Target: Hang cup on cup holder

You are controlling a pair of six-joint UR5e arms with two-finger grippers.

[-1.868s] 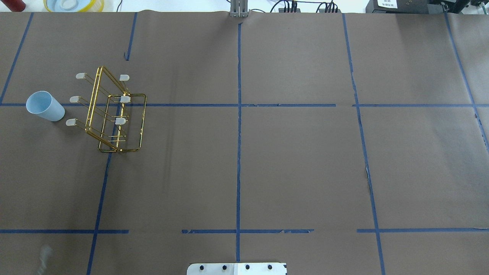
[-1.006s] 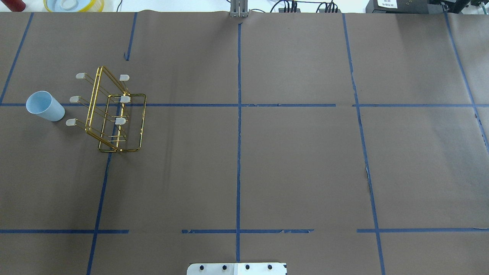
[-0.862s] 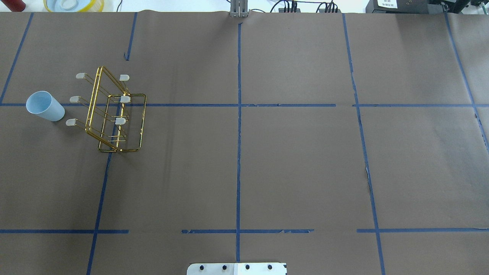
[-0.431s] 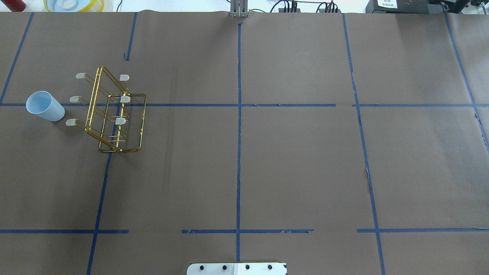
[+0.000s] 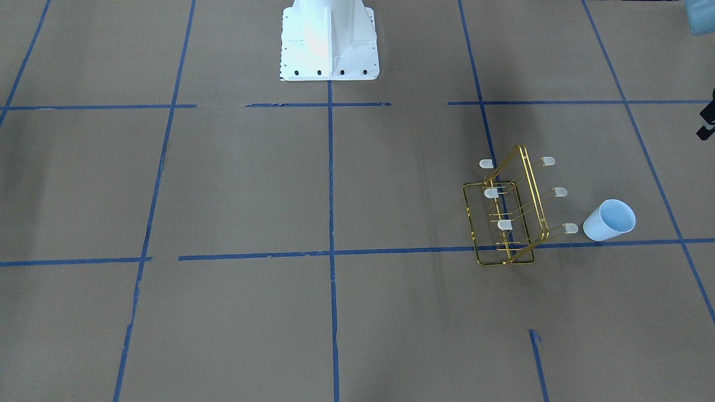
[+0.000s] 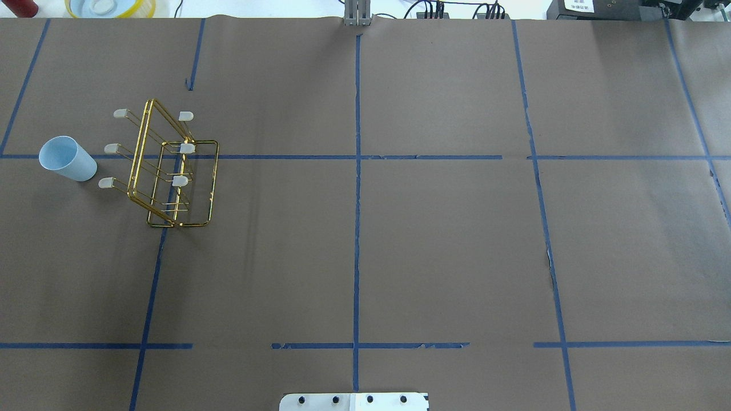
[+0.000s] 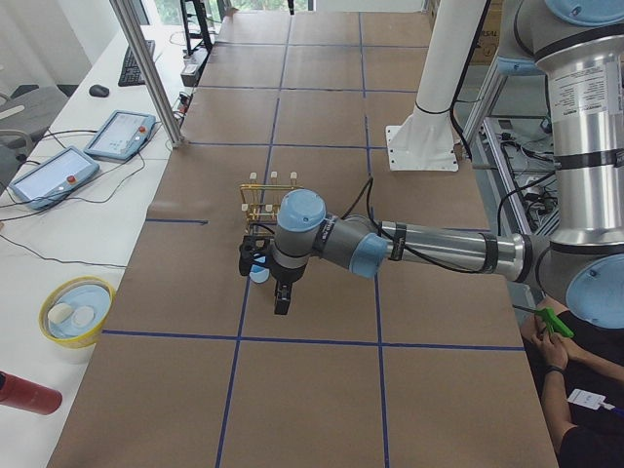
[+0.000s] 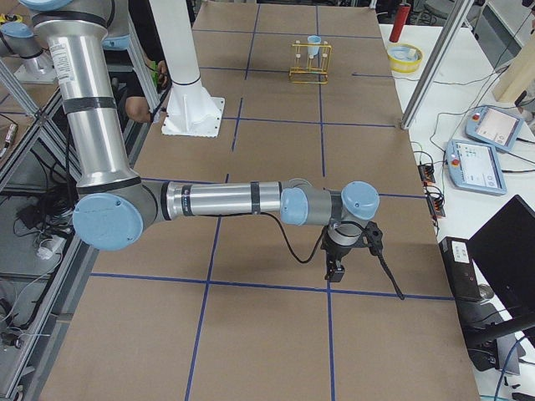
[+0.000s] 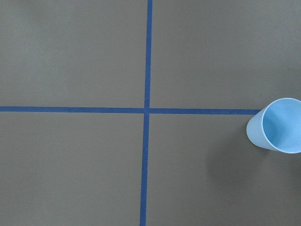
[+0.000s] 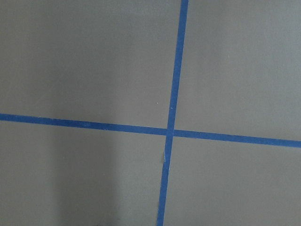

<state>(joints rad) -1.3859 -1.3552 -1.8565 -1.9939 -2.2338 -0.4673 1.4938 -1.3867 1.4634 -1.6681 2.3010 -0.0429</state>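
Observation:
The cup [image 6: 67, 158] is pale blue and stands upright, mouth up, on the brown table near its left end. It also shows in the front view [image 5: 609, 220] and at the right edge of the left wrist view [image 9: 277, 125]. The cup holder [image 6: 171, 171] is a gold wire rack with white-capped prongs just to the cup's right, and its prongs are bare [image 5: 505, 218]. My left gripper [image 7: 268, 278] hangs above the table close by the cup, seen only from the side. My right gripper [image 8: 338, 269] hovers over the far other end. Both are open.
A yellow-rimmed bowl [image 6: 108, 7] and a red bottle [image 7: 29, 393] lie beyond the table's far edge. A metal pole [image 7: 146, 68] stands at that edge. The white robot base [image 5: 328, 39] is at the near middle. Blue tape lines cross the brown paper.
A faint blur at the lower left of the overhead view has gone. The cup and the rack have not moved.

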